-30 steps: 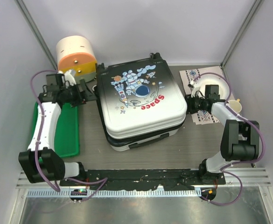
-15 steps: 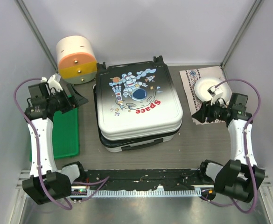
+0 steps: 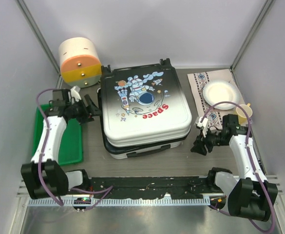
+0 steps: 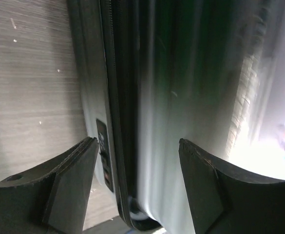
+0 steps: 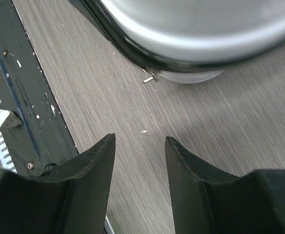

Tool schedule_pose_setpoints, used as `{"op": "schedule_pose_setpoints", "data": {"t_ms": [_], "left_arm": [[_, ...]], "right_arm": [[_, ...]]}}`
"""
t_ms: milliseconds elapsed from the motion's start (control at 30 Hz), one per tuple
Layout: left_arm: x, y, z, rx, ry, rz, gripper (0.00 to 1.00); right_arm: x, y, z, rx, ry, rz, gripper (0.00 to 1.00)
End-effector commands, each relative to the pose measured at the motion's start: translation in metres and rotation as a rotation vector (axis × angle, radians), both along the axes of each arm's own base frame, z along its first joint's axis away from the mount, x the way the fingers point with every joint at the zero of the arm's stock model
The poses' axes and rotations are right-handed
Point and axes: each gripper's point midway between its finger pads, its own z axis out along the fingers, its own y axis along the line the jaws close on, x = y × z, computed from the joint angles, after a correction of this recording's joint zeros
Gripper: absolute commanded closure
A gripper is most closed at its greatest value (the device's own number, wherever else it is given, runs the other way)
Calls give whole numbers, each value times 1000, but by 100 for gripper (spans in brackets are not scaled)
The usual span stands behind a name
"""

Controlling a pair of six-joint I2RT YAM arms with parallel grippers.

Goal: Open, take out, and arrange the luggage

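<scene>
Both arms have swung inward: we see the left end effector [image 3: 92, 111] spread wide, empty, beside the left edge of the luggage [image 3: 144, 109], which lies closed mid-table [image 3: 181, 157]; the right end effector [image 3: 199, 145], half open and empty, sits near its front-right corner.

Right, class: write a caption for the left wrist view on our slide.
Open left hand faces the side seam of the luggage.
</scene>
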Motion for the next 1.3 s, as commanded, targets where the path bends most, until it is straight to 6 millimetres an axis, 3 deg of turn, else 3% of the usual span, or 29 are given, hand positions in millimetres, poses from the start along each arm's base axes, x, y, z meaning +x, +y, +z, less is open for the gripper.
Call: {"op": "schedule_pose_setpoints", "data": {"t_ms": [0,67,133,167,200,233,300,367,400,433,533,667,700,733,767,800,867,900,967,1067,1267], "left_arm": [[31,-43,-15,-10,-19,-108,27],[43,-64,-21,-50,-14,-163,27],[60,-75,-17,-77,-36,-179,27],[70,-78,-27,-91,-11,-179,27],[78,-80,-27,-105,-11,-176,27],[93,-81,-18,-113,-57,-173,28],[110,-83,-28,-119,-46,-171,29],[131,-82,-20,-111,-91,-169,31],[142,-82,-20,-107,-88,-170,32],[147,-80,-18,-99,-93,-170,32],[159,-71,-10,-75,-122,-160,34],[151,-62,6,-71,-144,-166,32],[147,-48,4,-69,-136,-144,31],[139,-47,20,-64,-176,-149,30],[133,-46,23,-62,-186,-154,29],[123,-46,22,-52,-194,-164,28],[108,-44,40,-30,-249,-156,25],[101,-42,35,-27,-242,-144,24],[89,-43,48,-38,-277,-129,21],[78,-45,53,-54,-288,-123,18],[68,-45,60,-46,-311,-127,17]], "right_arm": [[18,1,-2,-40,-91,-2,49],[22,2,-1,-37,-102,-8,50],[39,-1,0,-35,-119,-81,49],[48,-2,1,-32,-126,-119,50],[69,-6,7,-29,-185,-171,51],[76,-6,6,-3,-153,-222,51],[101,-4,14,21,-207,-260,53],[113,4,7,35,-156,-281,54],[123,9,12,36,-179,-267,55],[128,11,5,23,-156,-265,55],[143,28,14,55,-168,-249,55],[156,21,27,36,-160,-337,55],[153,12,27,11,-139,-370,54],[149,8,27,-1,-128,-385,54],[146,-4,36,1,-147,-422,53],[134,-12,31,-17,-106,-435,52],[123,-33,25,-42,-76,-506,52],[120,-39,30,-36,-89,-539,50],[117,-55,29,-20,-83,-604,44],[115,-54,23,21,-76,-607,35],[125,-31,21,148,-170,-549,34]]}}
